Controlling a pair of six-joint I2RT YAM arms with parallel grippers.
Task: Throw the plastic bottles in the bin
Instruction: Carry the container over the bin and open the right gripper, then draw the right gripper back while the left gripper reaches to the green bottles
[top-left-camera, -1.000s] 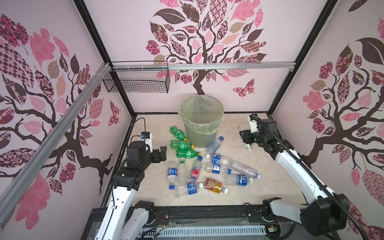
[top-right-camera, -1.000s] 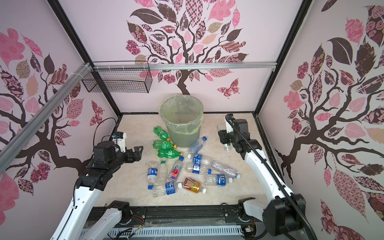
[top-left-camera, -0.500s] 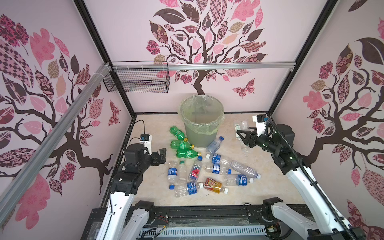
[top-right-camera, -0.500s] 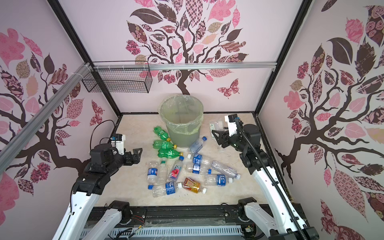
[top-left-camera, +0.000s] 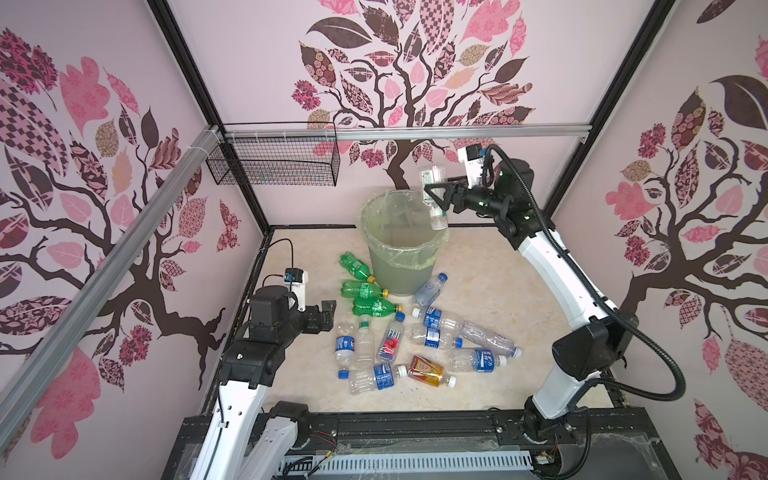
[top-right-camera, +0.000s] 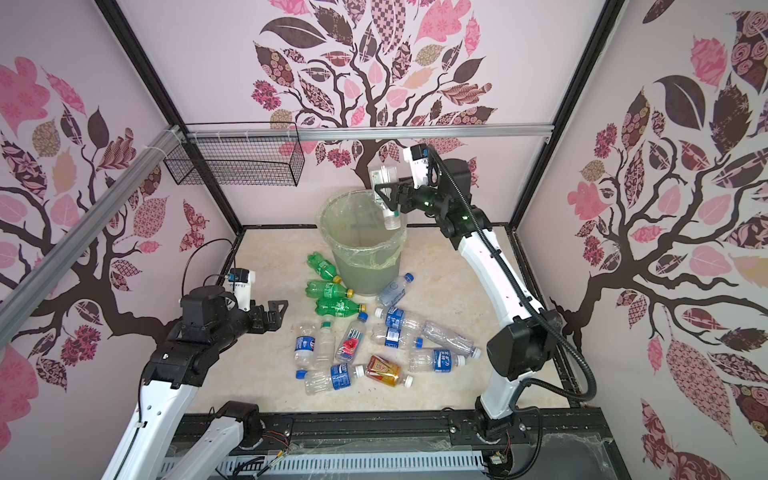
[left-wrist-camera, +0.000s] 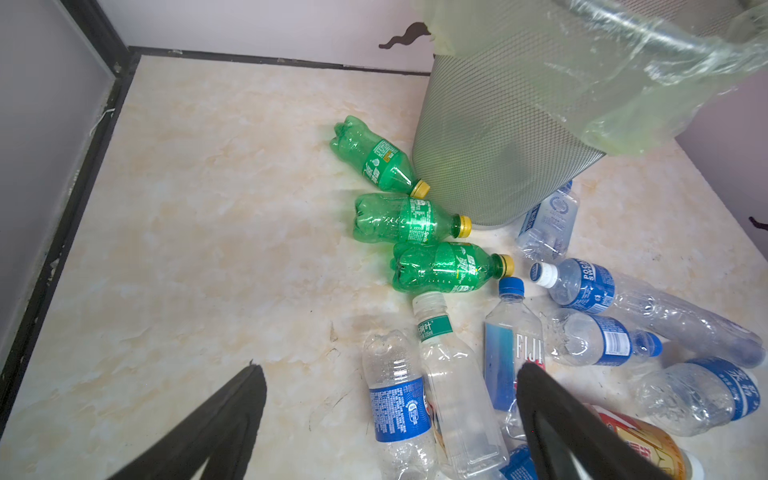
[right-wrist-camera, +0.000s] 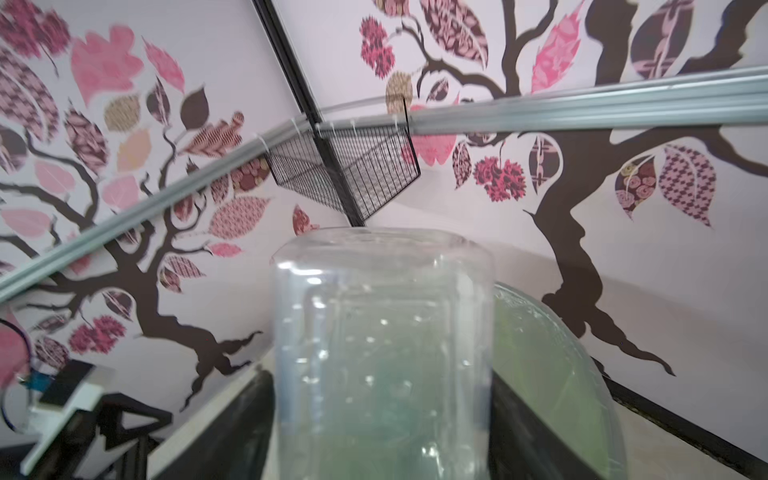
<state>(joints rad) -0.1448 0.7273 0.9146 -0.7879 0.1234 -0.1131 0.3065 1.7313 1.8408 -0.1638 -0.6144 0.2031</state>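
Observation:
A clear bottle (top-left-camera: 430, 176) (right-wrist-camera: 382, 291) hangs cap-down over the right rim of the bin (top-left-camera: 374, 208) (top-right-camera: 332, 208). It sits between the fingers of my right gripper (top-left-camera: 436, 197) (top-right-camera: 388, 195) (right-wrist-camera: 380, 374), which flank it closely. Whether they still press on it I cannot tell. Several plastic bottles lie on the floor in front of the bin: three green ones (top-left-camera: 365, 289) (left-wrist-camera: 407, 220), an amber one (top-left-camera: 426, 370) and clear blue-labelled ones (top-left-camera: 478, 359) (left-wrist-camera: 399, 411). My left gripper (top-left-camera: 328, 311) (top-right-camera: 278, 311) (left-wrist-camera: 389, 365) is open and empty, just left of the pile.
A black wire basket (top-left-camera: 274, 166) hangs on the back-left rail. A metal rail (top-left-camera: 457, 131) runs across the back wall above the bin. Patterned walls close in the marble floor (top-left-camera: 299, 374) on three sides.
My right arm has lifted the clear bottle from low at the bin's right side up over the bin's rim. The left arm has barely shifted.

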